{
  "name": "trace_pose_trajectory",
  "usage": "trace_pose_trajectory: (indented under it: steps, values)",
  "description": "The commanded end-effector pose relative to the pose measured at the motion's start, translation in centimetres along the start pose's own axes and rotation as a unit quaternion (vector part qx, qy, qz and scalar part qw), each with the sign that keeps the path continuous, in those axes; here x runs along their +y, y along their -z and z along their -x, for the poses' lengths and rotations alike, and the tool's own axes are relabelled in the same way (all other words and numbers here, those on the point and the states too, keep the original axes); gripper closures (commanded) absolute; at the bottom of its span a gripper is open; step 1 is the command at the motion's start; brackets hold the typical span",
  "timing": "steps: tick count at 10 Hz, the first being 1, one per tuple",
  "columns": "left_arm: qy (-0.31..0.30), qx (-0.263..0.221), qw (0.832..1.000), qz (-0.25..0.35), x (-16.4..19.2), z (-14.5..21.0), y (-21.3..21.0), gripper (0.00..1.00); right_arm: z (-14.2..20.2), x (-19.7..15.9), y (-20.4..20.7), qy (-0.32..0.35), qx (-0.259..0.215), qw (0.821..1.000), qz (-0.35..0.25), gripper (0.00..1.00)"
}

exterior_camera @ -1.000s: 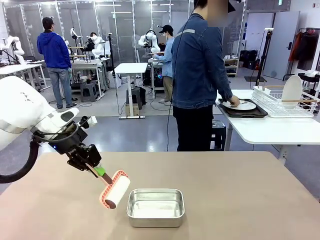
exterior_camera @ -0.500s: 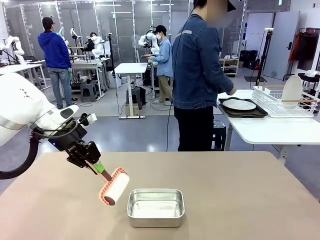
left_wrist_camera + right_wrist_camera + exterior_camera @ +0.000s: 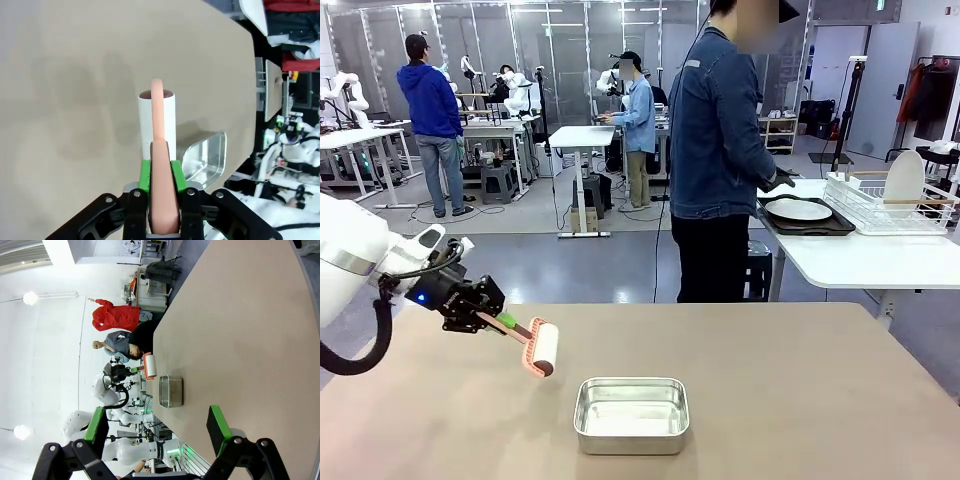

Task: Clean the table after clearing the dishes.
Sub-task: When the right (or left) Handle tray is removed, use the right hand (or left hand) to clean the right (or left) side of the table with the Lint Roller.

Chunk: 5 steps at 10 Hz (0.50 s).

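White roller in left gripper

The left gripper, clamped on the pink-handled white lint roller, now sits further back with its wrist levelled somewhat. The roller ahead of its fingers still slopes down, only less steeply, and the rectangular steel pan lies further beyond its tip. The person's hand is off the round white plate.
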<state>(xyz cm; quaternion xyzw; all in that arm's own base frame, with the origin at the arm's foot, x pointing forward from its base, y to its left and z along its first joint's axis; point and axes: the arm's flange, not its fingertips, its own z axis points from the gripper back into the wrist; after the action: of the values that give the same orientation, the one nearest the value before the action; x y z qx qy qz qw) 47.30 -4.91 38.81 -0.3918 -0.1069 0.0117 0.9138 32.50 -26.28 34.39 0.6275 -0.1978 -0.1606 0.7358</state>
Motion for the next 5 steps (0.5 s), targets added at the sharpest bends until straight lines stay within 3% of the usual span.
trace_pose_trajectory:
  steps: [1,3,5]
  values:
    - [-0.021,0.021,0.999,0.038,0.6,-1.8,1.9,0.79,0.0,0.3,0.0,-0.006,-0.001,1.000,-0.006,0.00]
    - [-0.005,0.063,0.995,0.074,1.8,-2.6,3.3,0.79,0.0,0.3,0.0,-0.006,-0.001,1.000,-0.006,0.00]
    - [-0.013,0.066,0.995,0.078,3.2,-3.0,4.7,0.79,0.0,0.3,0.0,-0.006,-0.001,1.000,-0.006,0.00]
